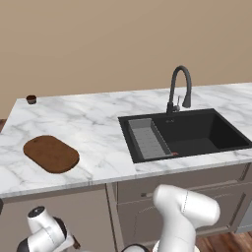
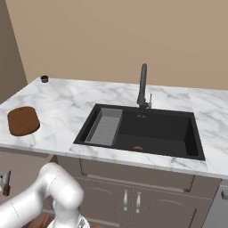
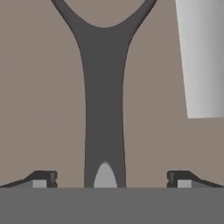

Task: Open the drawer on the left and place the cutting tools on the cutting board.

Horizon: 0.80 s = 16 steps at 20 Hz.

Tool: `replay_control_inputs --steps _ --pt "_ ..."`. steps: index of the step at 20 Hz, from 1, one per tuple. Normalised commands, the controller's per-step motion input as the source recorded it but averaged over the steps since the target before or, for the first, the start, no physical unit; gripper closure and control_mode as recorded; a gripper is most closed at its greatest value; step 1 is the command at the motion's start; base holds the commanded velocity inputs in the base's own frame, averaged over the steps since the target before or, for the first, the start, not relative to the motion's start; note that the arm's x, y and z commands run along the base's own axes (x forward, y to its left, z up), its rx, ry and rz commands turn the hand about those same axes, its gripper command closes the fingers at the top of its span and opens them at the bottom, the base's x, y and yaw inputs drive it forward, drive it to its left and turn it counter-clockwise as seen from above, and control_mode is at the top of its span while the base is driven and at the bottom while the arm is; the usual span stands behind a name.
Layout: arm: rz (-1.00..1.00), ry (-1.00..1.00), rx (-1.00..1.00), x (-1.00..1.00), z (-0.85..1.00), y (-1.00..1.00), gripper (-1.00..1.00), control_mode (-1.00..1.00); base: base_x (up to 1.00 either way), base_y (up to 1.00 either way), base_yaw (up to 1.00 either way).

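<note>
My gripper (image 3: 111, 180) is open and points straight down into the drawer, whose brown floor (image 3: 39, 87) lies close below. The dark-grey Y-shaped peeler (image 3: 104, 100) lies between my two finger tips (image 3: 43, 179), its stem running up the middle and untouched. The cleaver's silver blade (image 3: 201, 57) lies beside it at the upper right. In the right base view the cleaver (image 2: 6, 181) peeks in at the left edge, below the counter. The dark-brown cutting board (image 1: 51, 153) (image 2: 23, 120) lies bare on the marble counter's left end.
A black sink (image 1: 197, 133) with a grey rack and a dark faucet (image 1: 178, 91) sits right of the board. A tiny dark-brown cup (image 1: 31, 99) stands at the counter's back left corner. Cabinet doors with vertical handles (image 2: 126, 198) run below the sink.
</note>
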Motion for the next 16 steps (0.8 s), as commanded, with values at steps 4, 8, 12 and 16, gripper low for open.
replay_control_inputs --steps 4,8,12,16 --pt "0.02 0.00 0.00 0.00 -0.21 0.13 -1.00 -1.00 0.00 0.00 0.00" --pt "0.02 0.00 0.00 -0.03 -0.10 0.23 1.00 -1.00 0.00 0.00 0.00" --pt "0.01 0.00 0.02 -0.24 0.00 0.13 1.00 -1.00 0.00 0.00 0.00" --pt "0.00 0.00 0.06 -0.42 0.02 0.03 1.00 -1.00 0.00 0.00 0.00"
